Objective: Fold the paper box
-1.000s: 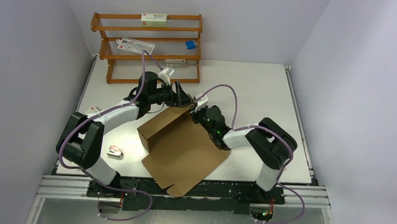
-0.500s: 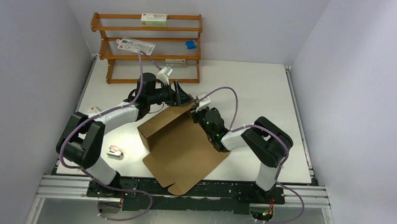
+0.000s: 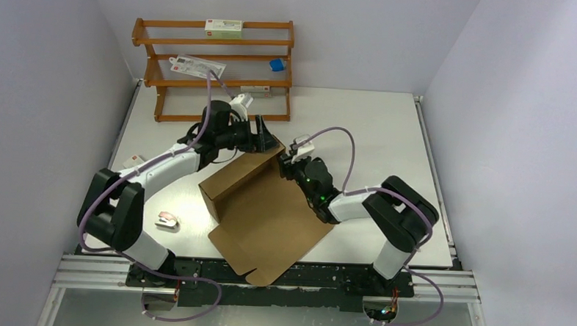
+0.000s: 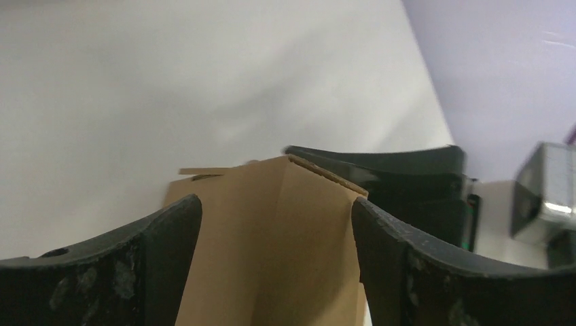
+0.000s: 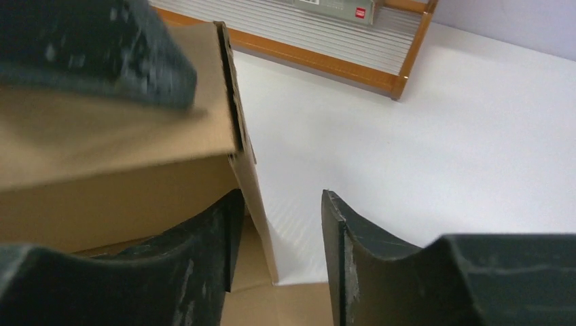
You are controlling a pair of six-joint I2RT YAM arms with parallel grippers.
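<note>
Since the earlier frame, the right arm's elbow has swung rightward and its fingers have parted, while the paper box has hardly shifted. The box is seen at the middle of the surface, with its near corner overhanging the near edge. One long wall is raised along the far-left side. The large remaining panel lies flat, so the other walls and flaps are judged still to be folded and the task is put at an early stage. The left gripper is held at the wall's far end, fingers spread wide astride the creased corner, with no pinch evident. The right gripper is set just beside that corner, fingers released, with the cardboard edge against one of them.
</note>
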